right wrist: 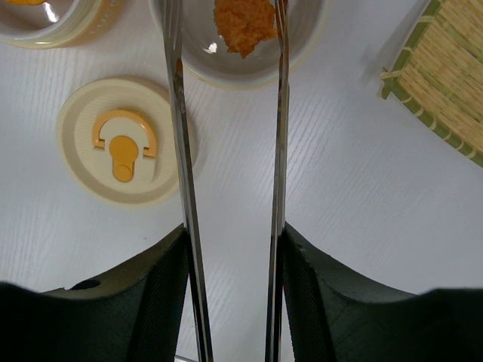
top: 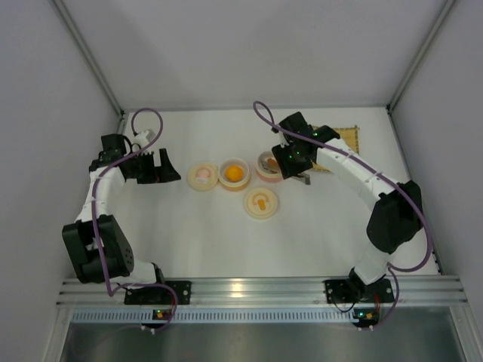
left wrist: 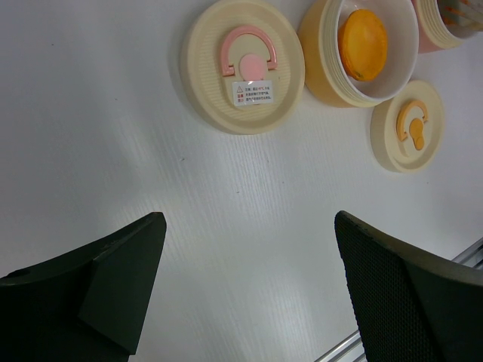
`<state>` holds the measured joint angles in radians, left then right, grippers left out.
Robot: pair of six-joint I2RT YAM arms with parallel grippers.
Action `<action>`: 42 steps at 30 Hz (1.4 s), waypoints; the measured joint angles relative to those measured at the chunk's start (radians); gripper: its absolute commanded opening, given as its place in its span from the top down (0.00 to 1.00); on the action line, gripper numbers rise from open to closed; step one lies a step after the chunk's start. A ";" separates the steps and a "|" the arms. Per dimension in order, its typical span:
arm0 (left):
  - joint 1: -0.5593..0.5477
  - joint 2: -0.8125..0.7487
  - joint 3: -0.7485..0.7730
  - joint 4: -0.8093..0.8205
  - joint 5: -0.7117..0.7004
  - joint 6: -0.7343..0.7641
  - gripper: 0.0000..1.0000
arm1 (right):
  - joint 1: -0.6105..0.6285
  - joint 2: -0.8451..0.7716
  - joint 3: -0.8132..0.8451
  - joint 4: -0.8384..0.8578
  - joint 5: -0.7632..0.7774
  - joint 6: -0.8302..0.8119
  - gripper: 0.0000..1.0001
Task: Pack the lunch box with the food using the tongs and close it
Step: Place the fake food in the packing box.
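My right gripper point(right wrist: 232, 234) is shut on the tongs point(right wrist: 181, 151), with one finger pressing on each silver arm. The two arms stand apart and reach over the pink bowl point(right wrist: 226, 74), one on either side of an orange-brown lump of food point(right wrist: 243, 23) lying inside it. A yellow bowl point(left wrist: 324, 68) holds a round orange piece of food point(left wrist: 362, 44). Two lunch box lids lie flat on the table, one with a pink handle point(left wrist: 243, 64) and one with an orange handle point(right wrist: 121, 147). My left gripper point(left wrist: 249, 249) hangs open over bare table left of the lids, holding nothing.
A yellow woven mat point(right wrist: 445, 75) lies at the back right, just beyond the pink bowl point(top: 268, 164). Grey walls enclose the table on three sides. An aluminium rail point(top: 256, 290) runs along the near edge by the arm bases.
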<state>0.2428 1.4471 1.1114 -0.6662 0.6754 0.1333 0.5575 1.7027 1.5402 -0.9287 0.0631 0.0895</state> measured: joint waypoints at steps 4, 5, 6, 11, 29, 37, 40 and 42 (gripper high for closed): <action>0.000 0.000 0.000 0.000 0.000 0.000 0.02 | 0.000 0.011 0.000 0.000 0.000 0.000 0.53; 0.000 0.000 0.000 0.000 0.000 0.000 0.02 | 0.000 0.012 0.000 0.000 0.001 -0.001 0.53; 0.000 0.000 0.000 0.000 0.000 0.000 0.02 | 0.000 0.013 0.000 0.000 0.003 -0.001 0.53; 0.000 0.000 0.000 0.000 0.000 0.000 0.02 | 0.000 0.014 0.000 -0.002 0.012 -0.005 0.62; 0.000 0.000 0.000 0.000 0.000 0.000 0.02 | 0.001 0.014 0.000 -0.003 0.065 -0.020 0.72; 0.000 0.000 0.000 0.000 0.000 0.000 0.02 | 0.001 0.014 0.000 -0.003 0.097 -0.029 0.54; 0.000 0.000 0.000 0.000 0.000 0.000 0.02 | 0.002 0.014 0.000 -0.002 0.100 -0.031 0.52; 0.000 0.000 0.000 0.000 0.000 0.000 0.02 | 0.002 0.014 0.000 -0.002 0.101 -0.031 0.52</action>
<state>0.2428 1.4471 1.1114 -0.6662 0.6750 0.1329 0.5591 1.7164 1.5402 -0.9310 0.1638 0.0586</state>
